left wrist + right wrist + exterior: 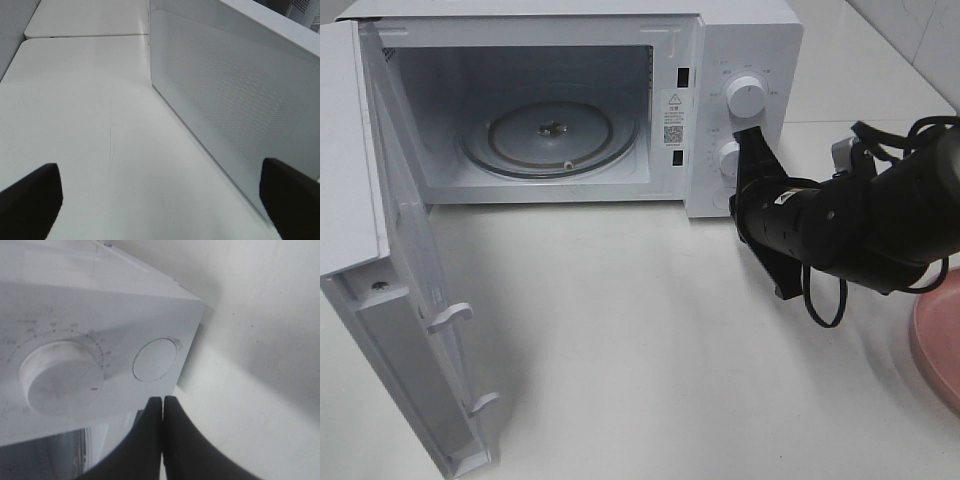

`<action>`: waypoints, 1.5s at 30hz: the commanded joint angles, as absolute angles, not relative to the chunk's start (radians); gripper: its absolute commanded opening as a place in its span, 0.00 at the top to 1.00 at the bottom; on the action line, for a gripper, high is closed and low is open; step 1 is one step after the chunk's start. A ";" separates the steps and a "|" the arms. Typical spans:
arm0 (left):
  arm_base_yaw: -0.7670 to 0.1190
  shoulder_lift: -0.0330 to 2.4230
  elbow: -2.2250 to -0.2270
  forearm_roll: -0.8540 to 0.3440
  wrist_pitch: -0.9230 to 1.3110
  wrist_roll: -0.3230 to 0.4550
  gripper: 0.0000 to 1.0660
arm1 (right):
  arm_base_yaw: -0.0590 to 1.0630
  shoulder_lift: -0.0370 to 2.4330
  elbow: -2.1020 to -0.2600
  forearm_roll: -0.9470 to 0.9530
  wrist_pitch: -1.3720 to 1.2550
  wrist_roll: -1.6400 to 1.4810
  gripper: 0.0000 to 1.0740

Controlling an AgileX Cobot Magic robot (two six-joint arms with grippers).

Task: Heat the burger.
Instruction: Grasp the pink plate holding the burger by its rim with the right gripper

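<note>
The burger is out of view in every frame. The white microwave (745, 40) stands at the back with its door (410, 330) swung wide open and only the glass turntable (550, 135) inside. My right gripper (750, 138) is shut with nothing in it, its tips (162, 402) just in front of the control panel, close below the round button (155, 360) and beside the lower knob (60, 375). My left gripper (162, 200) is open and empty, low over the table on the outer side of the door (235, 100); it does not show in the exterior high view.
A round pink plate (940, 335) pokes in at the right edge, under my right arm. The upper knob (746, 97) sits above the lower one (728, 157). The open door juts toward the table's front left. A table seam (85, 35) runs behind.
</note>
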State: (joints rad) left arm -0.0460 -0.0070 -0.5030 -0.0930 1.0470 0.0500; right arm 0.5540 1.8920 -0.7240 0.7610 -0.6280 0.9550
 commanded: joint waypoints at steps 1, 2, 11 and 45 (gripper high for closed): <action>-0.044 -0.025 -0.501 -0.102 1.038 0.046 0.06 | 0.549 1.835 -0.712 0.749 -0.535 0.776 1.00; -0.044 -0.025 -0.501 -0.102 1.038 0.046 0.06 | 0.549 1.814 -0.710 0.748 -0.486 0.682 1.00; -0.044 -0.025 -0.501 -0.102 1.038 0.046 0.06 | 0.525 1.727 -0.712 0.747 -0.226 0.273 0.98; -0.044 -0.025 -0.501 -0.102 1.038 0.046 0.06 | 0.306 1.423 -0.715 0.188 0.590 -0.037 0.13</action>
